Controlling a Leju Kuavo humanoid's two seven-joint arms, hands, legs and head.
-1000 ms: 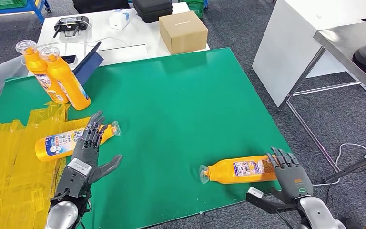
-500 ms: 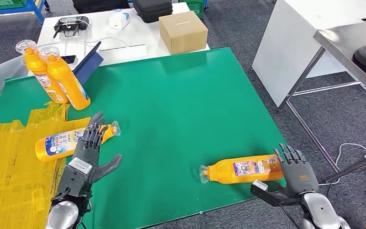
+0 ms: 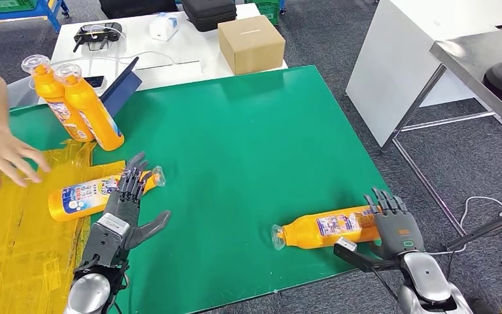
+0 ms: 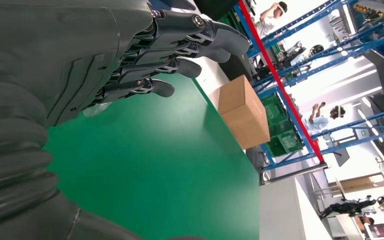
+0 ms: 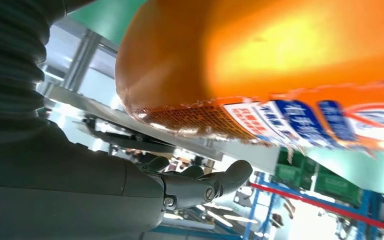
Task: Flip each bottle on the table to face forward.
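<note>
Near the front right edge of the green mat [image 3: 248, 131] an orange bottle [image 3: 323, 229] lies on its side, cap to the left and label up. My right hand [image 3: 392, 224] is at its base, fingers spread behind it and thumb [image 5: 205, 185] stretched under it with a gap, as the bottle's base [image 5: 280, 50] looms close in the right wrist view. A second orange bottle [image 3: 85, 195] lies at the left. My left hand [image 3: 125, 206] is spread open with its fingertips over that bottle's neck. Two more orange bottles [image 3: 52, 97] [image 3: 93, 112] stand at the back left.
A person's hand [image 3: 6, 156] reaches in from the left over the crinkled yellow sheet [image 3: 13, 229]. A cardboard box [image 3: 251, 43] and a black case sit on the white table behind the mat. The mat's front edge runs just below the right bottle.
My right hand has moved back in against the right bottle's base, and the bottle has tilted slightly, cap end lower. A person's hand has come in at the left. My left hand barely shifted.
</note>
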